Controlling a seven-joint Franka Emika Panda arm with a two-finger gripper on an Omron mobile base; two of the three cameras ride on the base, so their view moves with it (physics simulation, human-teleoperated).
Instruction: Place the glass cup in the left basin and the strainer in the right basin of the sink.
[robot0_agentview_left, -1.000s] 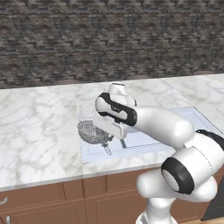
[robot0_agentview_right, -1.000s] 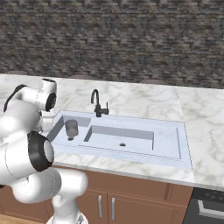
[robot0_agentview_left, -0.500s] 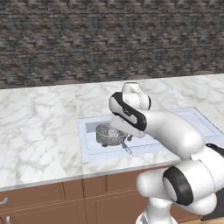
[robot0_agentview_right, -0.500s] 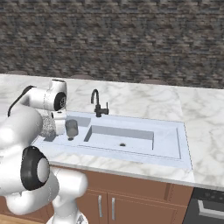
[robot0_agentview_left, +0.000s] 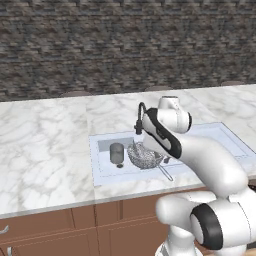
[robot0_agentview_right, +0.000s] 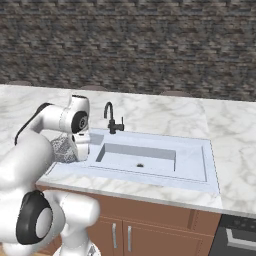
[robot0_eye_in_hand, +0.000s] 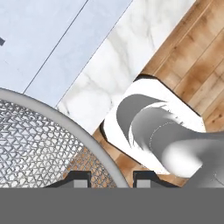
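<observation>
1. Glass cup (robot0_agentview_left: 116, 153) is standing upright in the left basin (robot0_agentview_left: 106, 170), close to its drain.
2. Strainer (robot0_agentview_left: 145, 156) is hanging in the gripper (robot0_agentview_left: 161, 159), mesh bowl sitting over the sink (robot0_agentview_right: 150, 161) about where the divider is. From the left base view it's overlapping the basin edge just right of the cup, not touching it. Whether it's clear of the sink floor — can't tell.
3. Thin handle is sticking out toward the front edge of the table (robot0_agentview_left: 45, 150), ending near the sink's front rim.
4. In the right base view the strainer (robot0_agentview_right: 64, 148) is showing as a grey mesh patch beside the white hand, left of the right basin (robot0_agentview_right: 142, 159).
5. Right basin is lying open w/ its small drain hole at centre; black faucet (robot0_agentview_right: 113, 120) is standing behind it on the sink's back rim.
6. Hand view: strainer rim (robot0_eye_in_hand: 65, 127) is curving right up against the finger tips (robot0_eye_in_hand: 78, 178); the two dark tips are sitting close together w/ the rim running between them, so the gripper is clamping the strainer's rim, nearly closed.
7. Same view is also showing pale sink surface, a strip of marble table edge and wood floor (robot0_eye_in_hand: 192, 65) below.
</observation>
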